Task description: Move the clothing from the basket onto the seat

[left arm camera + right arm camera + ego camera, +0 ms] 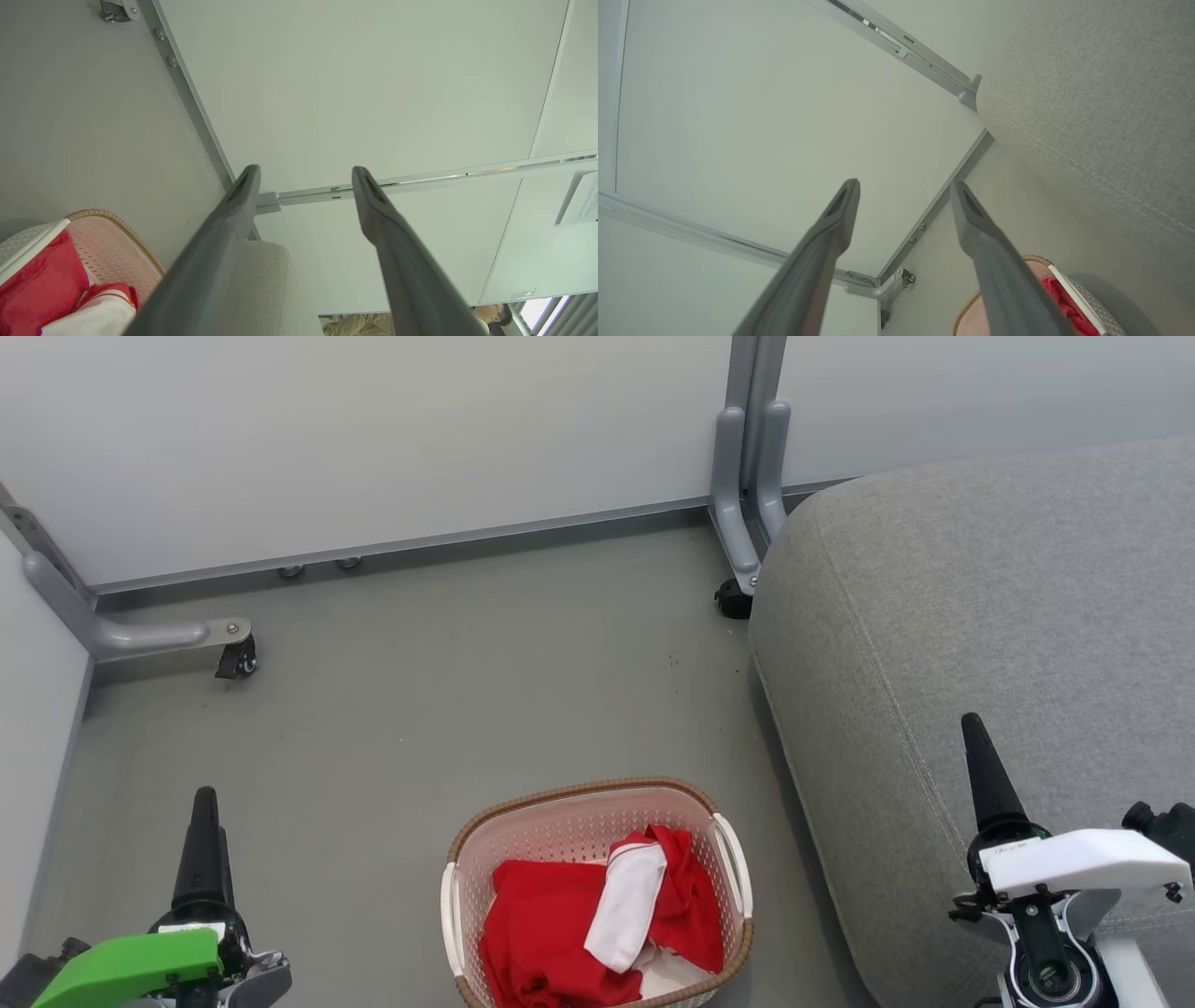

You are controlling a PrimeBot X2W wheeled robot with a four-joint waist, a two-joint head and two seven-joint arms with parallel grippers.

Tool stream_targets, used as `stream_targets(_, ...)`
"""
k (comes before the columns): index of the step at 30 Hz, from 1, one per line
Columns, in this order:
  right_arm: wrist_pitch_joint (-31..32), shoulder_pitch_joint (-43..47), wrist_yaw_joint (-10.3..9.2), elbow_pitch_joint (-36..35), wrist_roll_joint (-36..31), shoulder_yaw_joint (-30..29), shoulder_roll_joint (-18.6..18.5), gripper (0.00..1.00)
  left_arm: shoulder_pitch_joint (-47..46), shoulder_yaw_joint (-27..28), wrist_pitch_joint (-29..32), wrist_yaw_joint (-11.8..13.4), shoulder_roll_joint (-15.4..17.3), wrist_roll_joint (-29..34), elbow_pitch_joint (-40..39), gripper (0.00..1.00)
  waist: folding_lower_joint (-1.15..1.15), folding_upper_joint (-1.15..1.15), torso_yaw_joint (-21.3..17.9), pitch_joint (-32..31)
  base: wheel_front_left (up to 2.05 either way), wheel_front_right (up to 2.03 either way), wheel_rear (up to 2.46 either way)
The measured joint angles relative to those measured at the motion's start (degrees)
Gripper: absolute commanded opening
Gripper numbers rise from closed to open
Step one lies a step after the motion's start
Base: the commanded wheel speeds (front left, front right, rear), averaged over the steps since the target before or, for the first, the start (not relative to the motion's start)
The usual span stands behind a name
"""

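Observation:
The basket (485, 831), cream with a brown woven rim, stands on the floor at the bottom centre of the head view. In it lies the clothing (541, 924), crumpled red fabric with a white panel on top. The grey seat (980, 616) stands right of the basket. My left gripper (205, 795) hovers left of the basket, and my right gripper (971, 719) hovers over the seat's front part. The left gripper (306, 171) is open and empty, with the basket (117, 224), clothing (37, 284) and seat (261, 280) low in its view. The right gripper (904, 184) is open and empty too, near the seat (1101, 93).
White partition panels close off the back and left. Their grey metal feet with castors (233, 658) (738, 597) stick out onto the grey floor (420, 709) that runs from the basket to the wall. A person (495, 313) shows beyond a partition.

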Motion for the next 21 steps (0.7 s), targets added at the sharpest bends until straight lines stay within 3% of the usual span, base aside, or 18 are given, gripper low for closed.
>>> stream_targets(8, -1.67, -0.33, 0.01, -6.03, -15.37, 2.02, -1.58, 1.0, 0.04, 2.1, -1.83, 0.0, 0.02, 5.04, -1.86, 1.0, 0.0, 0.0, 0.4, 0.08, 0.0, 0.0, 0.0)
stream_targets(21, -4.1, -0.33, 0.01, -11.12, -31.99, 5.75, -2.67, 1.0, 1.8, 0.63, -4.24, 0.0, 0.09, 19.4, -6.33, 1.0, 0.0, 0.0, 1.14, -0.29, 0.0, 0.0, 0.0)
